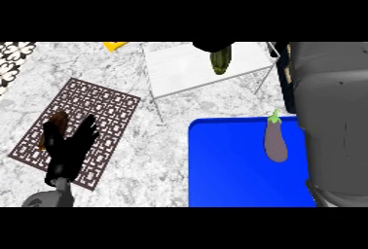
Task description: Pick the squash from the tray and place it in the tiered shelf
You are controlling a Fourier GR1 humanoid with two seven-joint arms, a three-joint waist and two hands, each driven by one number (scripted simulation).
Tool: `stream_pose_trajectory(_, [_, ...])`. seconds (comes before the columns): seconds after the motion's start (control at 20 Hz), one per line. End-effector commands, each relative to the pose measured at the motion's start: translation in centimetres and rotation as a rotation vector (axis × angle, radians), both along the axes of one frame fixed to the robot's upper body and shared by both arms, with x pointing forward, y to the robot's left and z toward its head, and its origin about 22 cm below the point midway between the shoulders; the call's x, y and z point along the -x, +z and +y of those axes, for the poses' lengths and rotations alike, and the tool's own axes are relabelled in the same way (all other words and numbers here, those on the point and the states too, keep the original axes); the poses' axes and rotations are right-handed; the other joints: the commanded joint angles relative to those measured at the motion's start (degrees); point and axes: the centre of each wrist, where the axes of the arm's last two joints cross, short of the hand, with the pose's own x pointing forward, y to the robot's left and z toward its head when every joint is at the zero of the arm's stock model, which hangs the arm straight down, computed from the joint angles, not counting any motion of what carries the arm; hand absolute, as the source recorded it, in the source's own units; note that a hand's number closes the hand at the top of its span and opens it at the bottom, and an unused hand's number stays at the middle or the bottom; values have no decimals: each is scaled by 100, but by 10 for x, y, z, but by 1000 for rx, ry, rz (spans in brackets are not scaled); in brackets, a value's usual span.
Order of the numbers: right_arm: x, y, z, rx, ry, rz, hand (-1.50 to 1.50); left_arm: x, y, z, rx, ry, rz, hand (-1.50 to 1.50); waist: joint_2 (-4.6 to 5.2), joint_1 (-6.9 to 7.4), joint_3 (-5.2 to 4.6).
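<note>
Over shelf (179, 68), R hand (210, 46) holds squash (221, 62).

Left robot hand (68, 146) open, fingers up

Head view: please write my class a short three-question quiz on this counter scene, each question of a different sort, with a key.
1. True or false: the eggplant lies on the blue tray.
2. The squash shows over: A) a bowl B) the white shelf C) the blue tray.
3. Fill in: the left hand shows over the patterned ____.
Key: 1 true; 2 B; 3 mat.
</note>
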Motion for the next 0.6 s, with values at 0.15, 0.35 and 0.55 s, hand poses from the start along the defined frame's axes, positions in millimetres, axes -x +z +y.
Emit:
stream_pose_trajectory(0.15, [-46,4,-11,47,8,54,150,2,6,6,14,-19,6,0,6,15,-7])
stream_pose_trajectory(0.35, [-73,3,-3,92,32,60,150,-4,2,-10,2,-15,0,0,32,61,-9])
stream_pose_trajectory(0.55, [-93,0,-20,134,44,50,150,1,-6,14,-1,-10,5,0,38,68,-10])
